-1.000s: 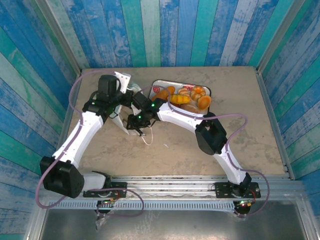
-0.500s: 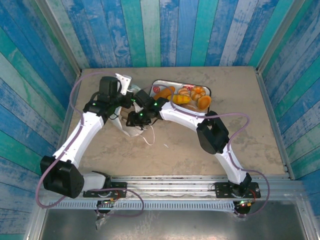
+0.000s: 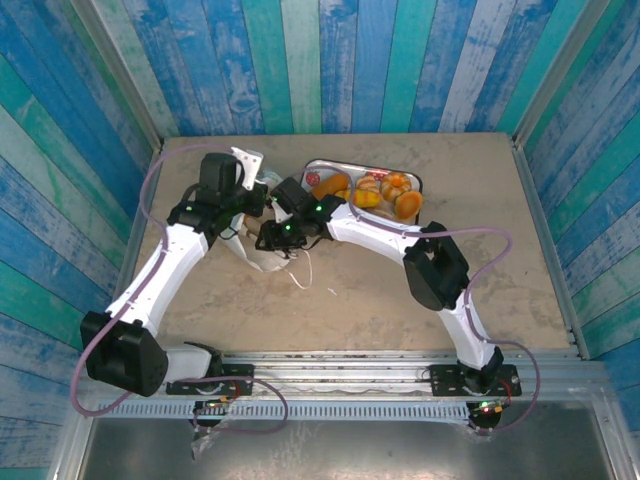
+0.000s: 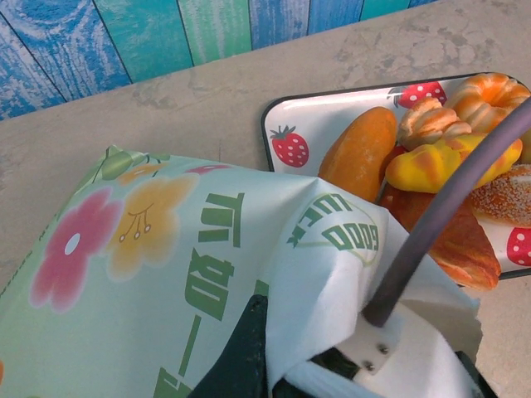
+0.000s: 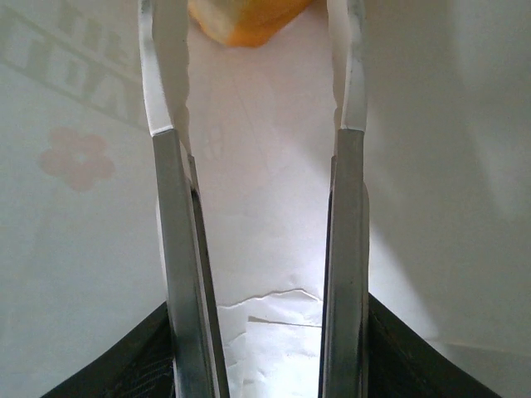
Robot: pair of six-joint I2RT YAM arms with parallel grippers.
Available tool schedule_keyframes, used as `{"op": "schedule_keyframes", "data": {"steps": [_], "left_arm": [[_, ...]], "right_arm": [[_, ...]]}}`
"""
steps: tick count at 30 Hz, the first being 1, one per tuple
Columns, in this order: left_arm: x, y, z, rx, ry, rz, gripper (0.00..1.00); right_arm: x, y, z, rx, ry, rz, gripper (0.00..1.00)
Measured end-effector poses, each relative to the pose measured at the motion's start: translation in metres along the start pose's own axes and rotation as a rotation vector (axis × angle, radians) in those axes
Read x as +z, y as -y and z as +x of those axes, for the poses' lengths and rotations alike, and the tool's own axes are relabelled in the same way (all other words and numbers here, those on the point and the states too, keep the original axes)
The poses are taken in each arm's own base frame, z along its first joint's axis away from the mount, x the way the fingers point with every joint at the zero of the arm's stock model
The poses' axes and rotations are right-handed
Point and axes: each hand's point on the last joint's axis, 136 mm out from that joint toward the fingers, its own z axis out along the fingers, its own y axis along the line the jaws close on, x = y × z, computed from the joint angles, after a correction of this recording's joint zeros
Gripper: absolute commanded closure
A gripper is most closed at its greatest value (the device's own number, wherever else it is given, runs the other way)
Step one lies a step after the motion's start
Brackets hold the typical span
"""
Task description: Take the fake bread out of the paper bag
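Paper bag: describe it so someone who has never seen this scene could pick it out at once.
On the beige table, look just left of the white strawberry-print tray. The paper bag lies there. Unlike the rigid tray, it is crumpled pale paper printed with pink and yellow flowers and green lettering.

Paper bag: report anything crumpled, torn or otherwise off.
The paper bag lies on its side, its mouth creased and bunched over the left end effector, the edge there looking ragged. An orange bread piece sits inside.

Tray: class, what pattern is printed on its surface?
The tray is white with red strawberry prints, clearest in the left wrist view.
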Motion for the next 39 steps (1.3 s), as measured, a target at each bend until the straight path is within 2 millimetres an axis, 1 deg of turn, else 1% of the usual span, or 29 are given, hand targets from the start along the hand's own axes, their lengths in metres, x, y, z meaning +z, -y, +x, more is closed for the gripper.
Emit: {"op": "schedule_keyframes", "data": {"steps": [4,13,16,21,27,31,39], "left_arm": [[0.000,-0.002,0.000,-0.011,-0.001,-0.014,1.00],[0.000,0.001,-0.001,-0.018,-0.001,0.008,1.00],[-0.001,0.002,-0.002,-0.018,0.002,0.014,1.00],[-0.001,0.002,-0.001,-0.018,-0.001,0.015,1.00],[-0.001,0.002,-0.001,-0.019,-0.001,0.014,1.00],[-0.001,-0.001,-0.001,-0.023,-0.001,0.007,1.00],[-0.001,0.000,-0.001,-0.022,-0.003,0.010,1.00]], "right_arm": [[-0.008,-0.006,-0.004,-0.009,0.019,-0.020,0.48],[-0.011,-0.009,-0.010,-0.010,0.034,-0.023,0.47],[-0.008,-0.007,-0.012,-0.001,0.034,-0.011,0.47],[-0.002,0.000,-0.012,0.012,0.021,0.021,0.47],[-0.002,0.002,-0.012,0.017,0.017,0.040,0.47],[0.004,0.003,-0.015,0.013,0.012,0.044,0.47],[0.012,0.012,-0.009,0.019,-0.014,0.070,0.47]]}}
